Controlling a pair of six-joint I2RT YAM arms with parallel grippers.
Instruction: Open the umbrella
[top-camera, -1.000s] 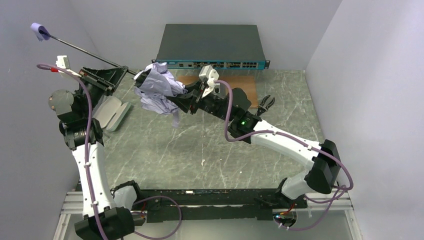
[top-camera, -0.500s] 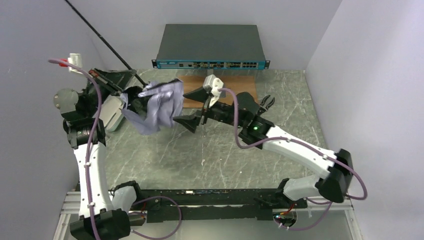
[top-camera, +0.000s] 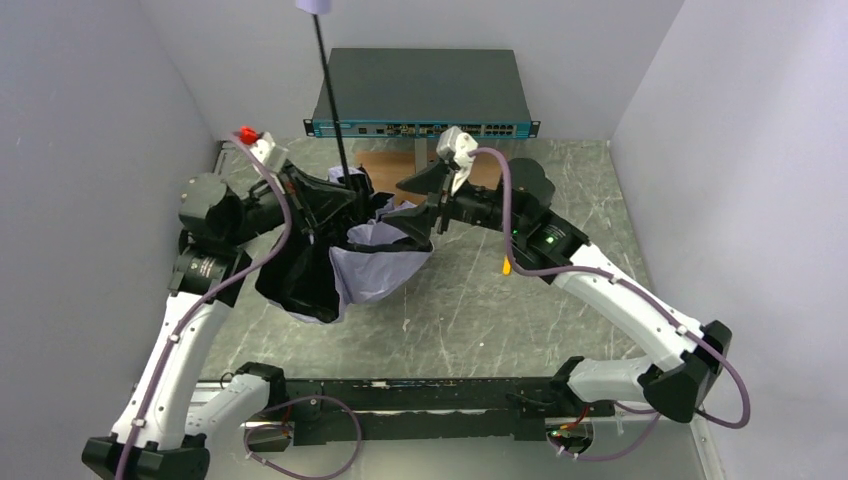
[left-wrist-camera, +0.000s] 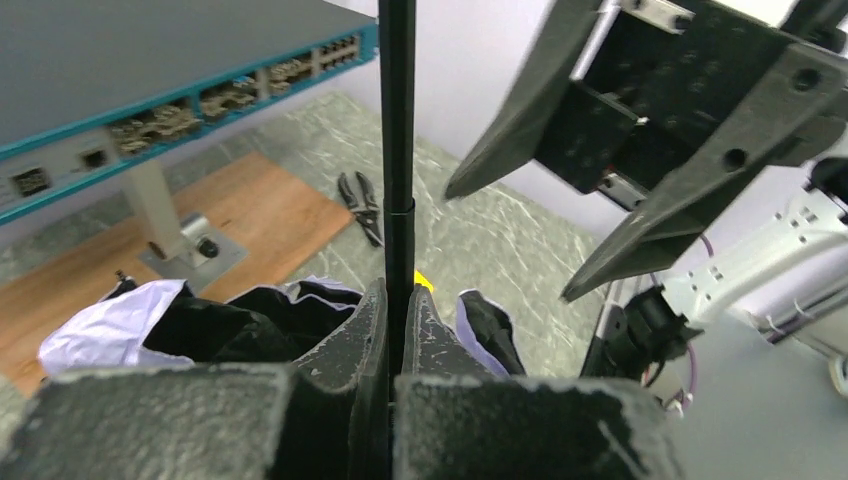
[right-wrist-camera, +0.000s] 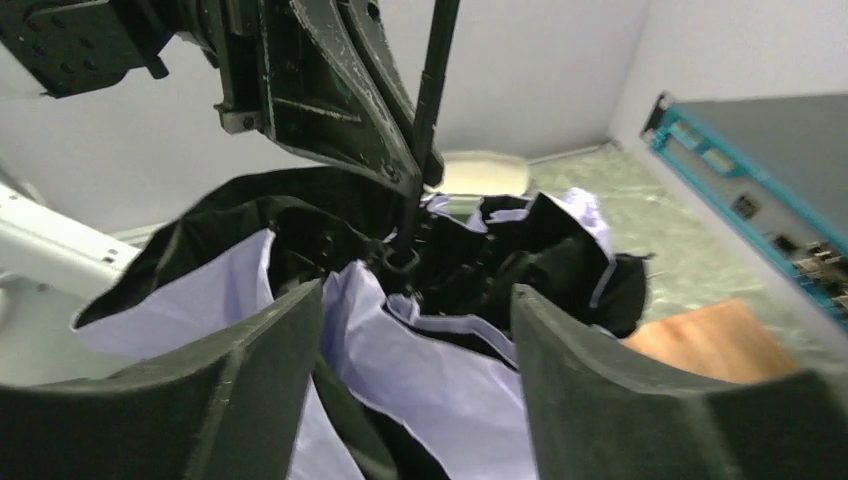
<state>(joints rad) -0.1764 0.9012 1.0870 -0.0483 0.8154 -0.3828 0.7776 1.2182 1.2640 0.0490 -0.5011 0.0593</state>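
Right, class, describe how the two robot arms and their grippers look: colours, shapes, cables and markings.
The left arm and right arm have white links, black joints and a purple cable looped along each. The left gripper and right gripper are matt black with wedge-shaped fingers. A green light shows on the right arm.

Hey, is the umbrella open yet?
Not fully. On the umbrella, the canopy hangs slack and crumpled; the left gripper clamps its extended shaft.
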